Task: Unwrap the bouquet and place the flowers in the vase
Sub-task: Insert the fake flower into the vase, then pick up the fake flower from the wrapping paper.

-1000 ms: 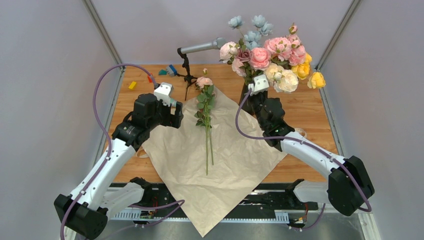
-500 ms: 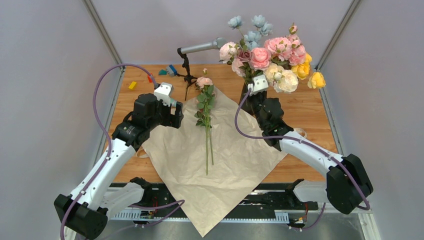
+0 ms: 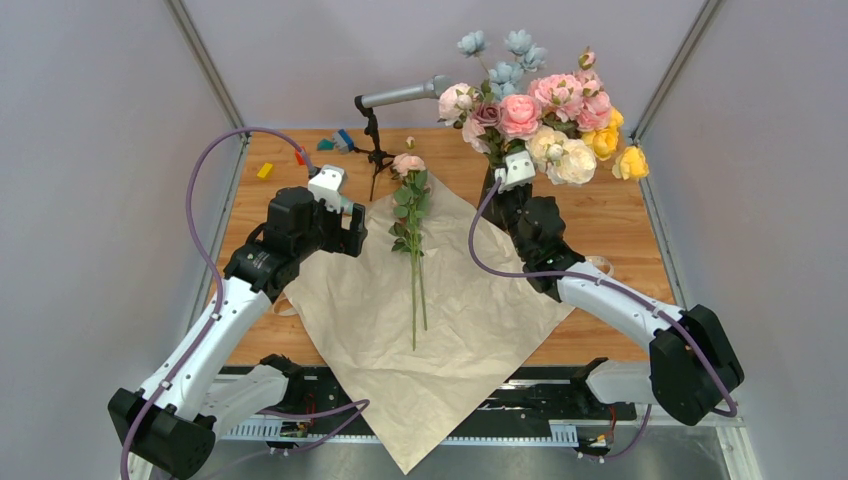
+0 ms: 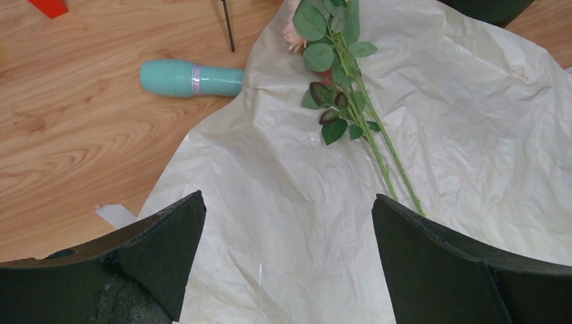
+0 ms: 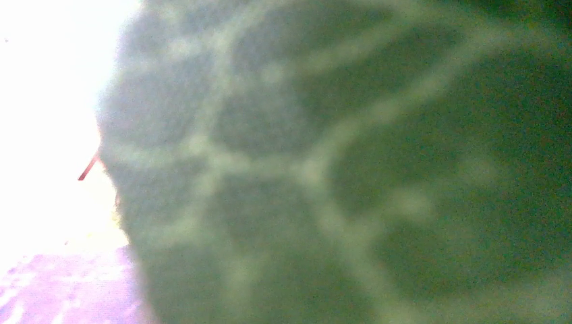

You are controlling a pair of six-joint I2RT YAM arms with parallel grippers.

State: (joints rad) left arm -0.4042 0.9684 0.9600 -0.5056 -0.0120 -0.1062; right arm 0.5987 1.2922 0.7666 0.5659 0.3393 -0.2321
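**Figure.** The wrapping paper lies spread flat, beige side up, on the wooden table, with one corner hanging past the near edge. Two long-stemmed flowers rest on its middle, stems side by side and pink bloom toward the far edge, well apart from the vase. The vase stands at the paper's far right corner, largely hidden by the right arm. It carries a full head of pink, cream, yellow and pale blue blooms.

The left gripper hovers over the paper's left part, jaws spread wide with nothing between them. The right gripper is close against the vase beneath the blooms, closed. A blurred green leaf fills its wrist view, so whether it grips a stem cannot be told.

A teal cylinder lies with one end at the paper's edge.
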